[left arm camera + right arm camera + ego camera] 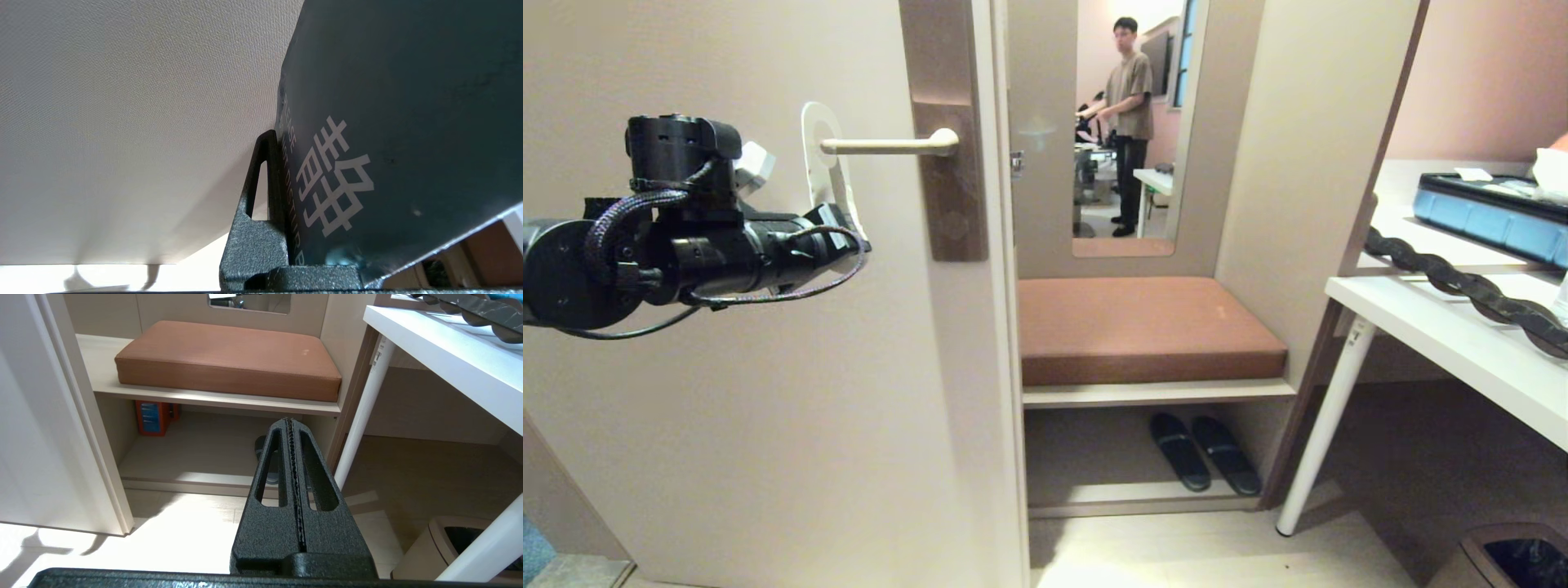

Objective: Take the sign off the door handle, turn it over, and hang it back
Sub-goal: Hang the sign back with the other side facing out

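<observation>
The left gripper (843, 222) is clamping the lower end of the sign (822, 163), whose hole above it is sitting over the door handle (890, 146) tip. The head view is showing the sign's whitish face; the left wrist view is revealing its grey-blue face (408, 102) pressed against one finger (269, 171). The right gripper (295, 486), seen only by its own wrist camera, is held level, closed and empty, facing the cushioned bench (229, 359).

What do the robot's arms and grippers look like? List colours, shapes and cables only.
The left arm is black, built of round drum-like segments, with braided black cables looping along it and a small white block near the wrist. The left gripper has a black, grainy-textured finger with a long slot. The right gripper is the same textured black: two tapered, slotted fingers with ridged inner faces.
</observation>
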